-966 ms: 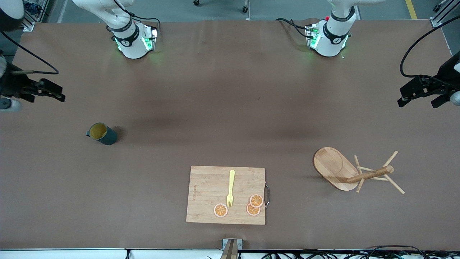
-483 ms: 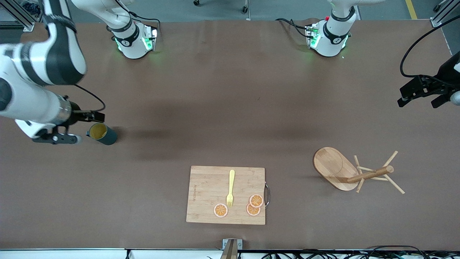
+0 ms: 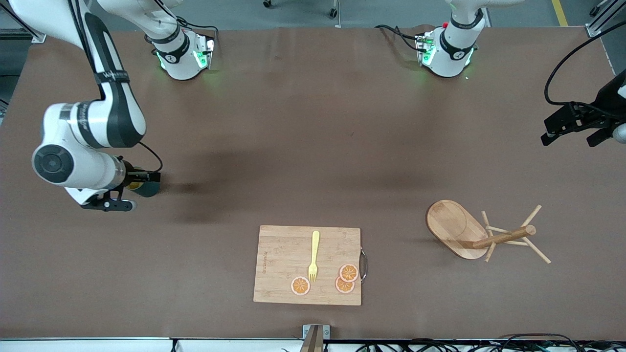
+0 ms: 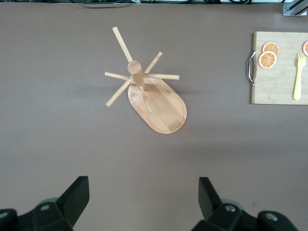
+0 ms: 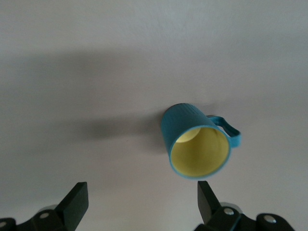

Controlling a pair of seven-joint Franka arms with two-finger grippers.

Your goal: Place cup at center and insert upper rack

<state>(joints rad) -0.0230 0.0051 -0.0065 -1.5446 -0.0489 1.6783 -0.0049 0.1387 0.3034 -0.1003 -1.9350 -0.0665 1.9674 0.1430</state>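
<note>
The upper rack (image 3: pixel 472 234) stands upright under the left gripper (image 4: pixel 142 204) — its post points up. The cup (image 5: pixel 195 144) stands below the right gripper (image 5: pixel 139 204). Both grippers are wide apart and hold nothing. Only the right wrist view shows the cup's yellow inside — the front view mostly hides it.

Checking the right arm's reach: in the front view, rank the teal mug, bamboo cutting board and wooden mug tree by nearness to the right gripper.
1. Teal mug, just beneath the right gripper.
2. Bamboo cutting board, mid-table, nearer the camera.
3. Wooden mug tree, upright at the left arm's end.
</note>
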